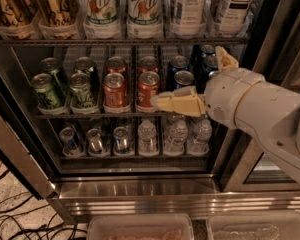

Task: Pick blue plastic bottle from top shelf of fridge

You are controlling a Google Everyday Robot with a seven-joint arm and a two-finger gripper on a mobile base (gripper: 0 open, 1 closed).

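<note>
Although the blue plastic bottle is the thing to be fetched, you will find it standing upright in its lane at the upper right of the frame, untouched, with only its lower part and "TEA" label in view. A second white-labelled bottle stands just to its left. Both rest on the top shelf, whose front rail crosses the top of the frame inside the fridge.

The gripper sits at centre right, well below that shelf and level with the rack of soda cans. Its two tan fingers are spread wide, one pointing left across the cans, the other angled up, and nothing is held between them.

Finding: no grasp is made. In my judgement the approach alone is in hand; you have yet to raise the gripper to the top shelf, line it up with the bottle, close on it and draw it out.

Also noted: 7UP bottles at top centre and small water bottles on the lowest rack.
</note>
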